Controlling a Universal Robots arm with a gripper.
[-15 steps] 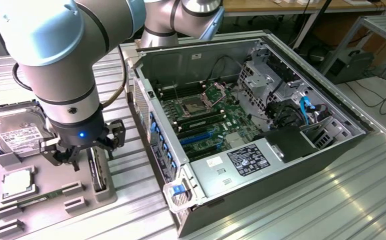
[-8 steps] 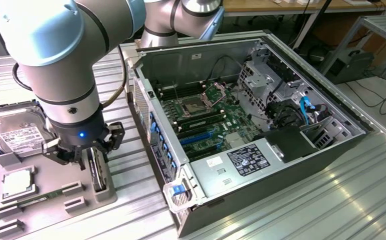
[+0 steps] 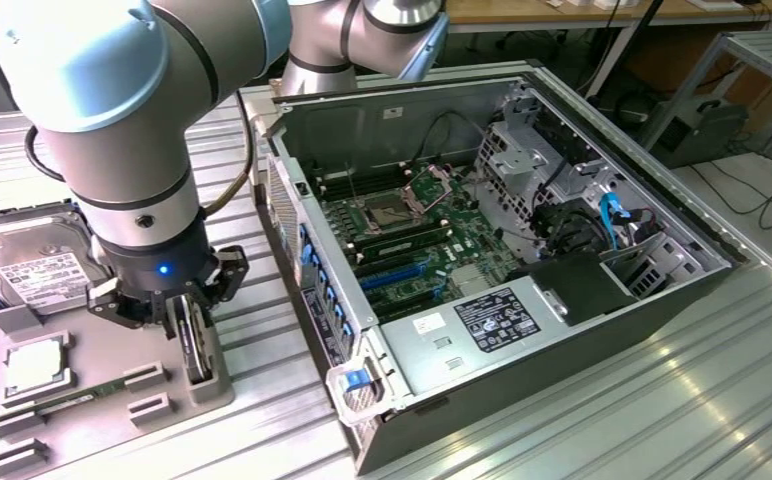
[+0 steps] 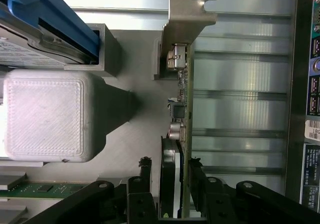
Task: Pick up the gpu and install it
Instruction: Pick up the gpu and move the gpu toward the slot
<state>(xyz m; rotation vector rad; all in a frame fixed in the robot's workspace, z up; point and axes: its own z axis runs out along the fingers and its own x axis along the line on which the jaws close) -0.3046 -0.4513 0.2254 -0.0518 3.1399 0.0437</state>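
Observation:
The gpu point(image 3: 198, 347) stands on edge in a slot of the grey holder tray point(image 3: 159, 400), to the exterior view's left of the open computer case point(image 3: 493, 250). In the wrist view the gpu point(image 4: 181, 109) shows edge-on, its silver bracket point(image 4: 187, 14) at the far end. My gripper point(image 3: 189, 322) is lowered over the card, and my gripper point(image 4: 170, 166) straddles its near end. One fingertip point(image 4: 196, 165) is at the card's board side. The other fingertip point(image 4: 145, 165) stands a small gap off the dark cooler side. The jaws are partly closed and the card still rests in its slot.
The tray also holds a silver hard drive point(image 3: 33, 270), a processor point(image 3: 37, 365) and a green memory stick point(image 3: 79, 397). A grey printed block point(image 4: 47, 114) rises beside the card. The motherboard point(image 3: 400, 240) lies exposed in the case. Ribbed metal table point(image 3: 626, 400) surrounds everything.

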